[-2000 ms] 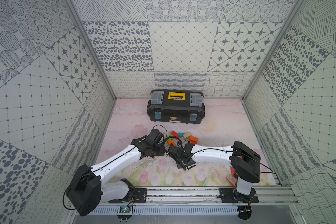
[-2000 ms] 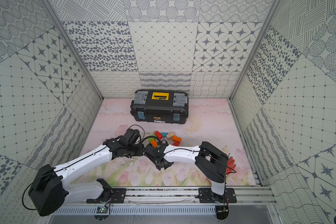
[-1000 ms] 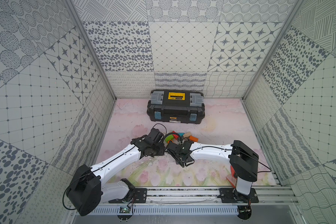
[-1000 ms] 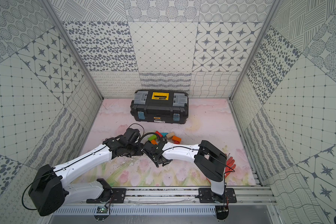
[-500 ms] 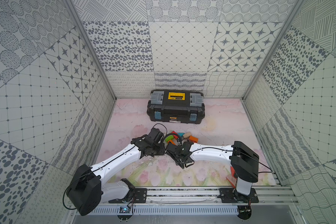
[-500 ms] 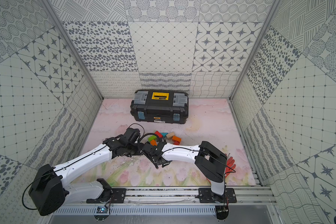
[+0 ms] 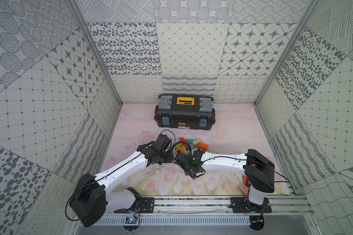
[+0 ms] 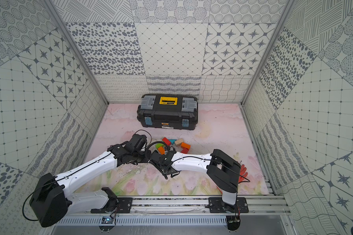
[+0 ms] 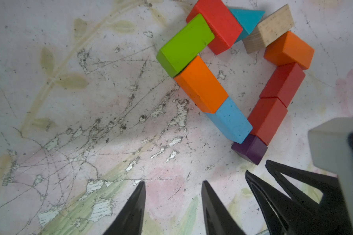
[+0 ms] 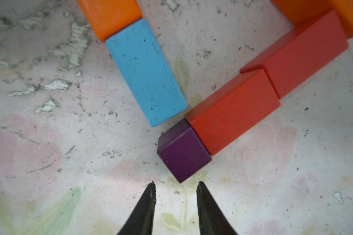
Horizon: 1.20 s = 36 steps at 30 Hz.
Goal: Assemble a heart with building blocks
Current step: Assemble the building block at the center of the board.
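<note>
Purple cube (image 10: 183, 150), just beyond right end effector (image 10: 175, 184)

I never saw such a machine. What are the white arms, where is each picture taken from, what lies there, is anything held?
These are two white robot arms, each ending in a gripper. The two wide pictures look down from above; the two close ones come from wrist cameras. On the mat, painted wooden blocks form a heart, with a purple cube at its point and a teal triangle at its notch. A black toolbox stands behind. The left gripper and the right gripper are open, holding nothing.
</note>
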Tool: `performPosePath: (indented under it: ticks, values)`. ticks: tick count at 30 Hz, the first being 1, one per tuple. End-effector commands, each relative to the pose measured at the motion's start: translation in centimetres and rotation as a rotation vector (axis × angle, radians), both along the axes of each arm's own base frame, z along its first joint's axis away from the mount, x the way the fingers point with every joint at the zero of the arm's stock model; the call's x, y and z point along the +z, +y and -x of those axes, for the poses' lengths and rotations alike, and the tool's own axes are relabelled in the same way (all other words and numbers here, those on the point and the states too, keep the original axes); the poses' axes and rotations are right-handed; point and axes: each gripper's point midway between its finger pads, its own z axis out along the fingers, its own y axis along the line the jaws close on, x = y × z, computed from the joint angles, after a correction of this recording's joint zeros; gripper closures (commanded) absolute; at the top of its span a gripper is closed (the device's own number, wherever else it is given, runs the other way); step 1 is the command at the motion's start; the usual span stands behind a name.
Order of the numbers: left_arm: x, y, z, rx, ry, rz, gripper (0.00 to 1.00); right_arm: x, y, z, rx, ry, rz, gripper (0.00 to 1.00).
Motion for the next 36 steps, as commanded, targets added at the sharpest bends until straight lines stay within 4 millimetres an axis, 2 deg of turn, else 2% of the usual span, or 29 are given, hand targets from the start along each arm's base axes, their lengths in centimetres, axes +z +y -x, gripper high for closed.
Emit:
performPosePath:
  ticks: [1, 27, 32, 36]
  values:
    - [0.0, 0.5, 0.3, -0.007, 0.007, -0.021, 0.55, -0.3, 0.5, -0.5, -0.028, -0.002, -0.017, 0.64]
    - [0.2, 0.5, 0.2, -0.007, 0.001, -0.017, 0.55, -0.5, 0.9, -2.1, -0.046, -0.01, -0.026, 0.67]
    - [0.2, 0.3, 0.3, -0.013, 0.008, -0.007, 0.55, 1.2, 0.0, -2.2, -0.058, -0.047, -0.022, 0.64]
    - [0.7, 0.1, 0.0, -0.016, -0.003, -0.001, 0.54, 4.1, -1.7, -2.9, -0.07, -0.126, -0.005, 0.52]
